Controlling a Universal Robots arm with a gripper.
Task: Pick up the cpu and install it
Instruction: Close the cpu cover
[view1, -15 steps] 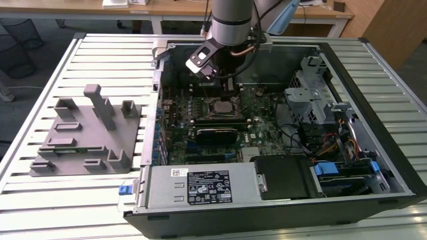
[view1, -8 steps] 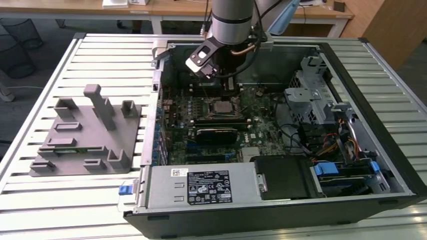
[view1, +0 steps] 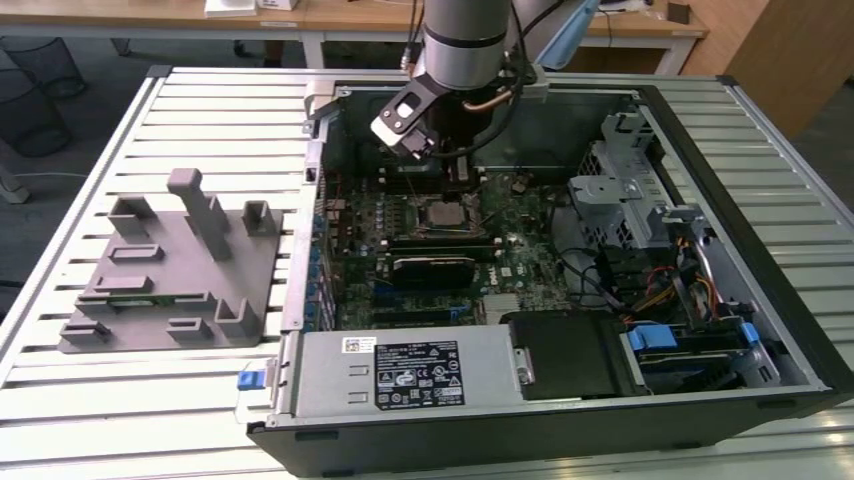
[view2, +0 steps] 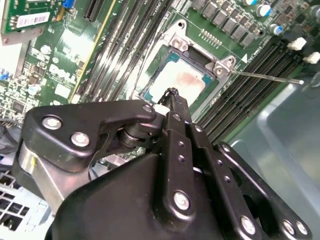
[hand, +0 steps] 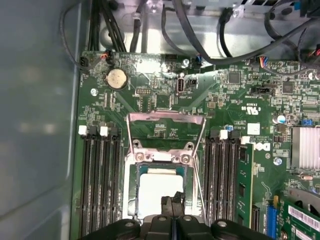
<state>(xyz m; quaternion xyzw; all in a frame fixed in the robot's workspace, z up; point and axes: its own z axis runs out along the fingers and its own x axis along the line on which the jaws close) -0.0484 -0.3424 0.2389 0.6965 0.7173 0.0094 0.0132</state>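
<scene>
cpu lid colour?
Pale silver-white cpu, faint pinkish smudge at centre; shows best in the second wrist view.

Black metal gripper (hand: 172, 200) covers one edge of the pale silver square cpu (hand: 159, 192) in the first wrist view, and hides part of it in the second wrist view. The grey robot arm (view1: 467, 35) above the cpu is cut off by the exterior view's edge.
</scene>
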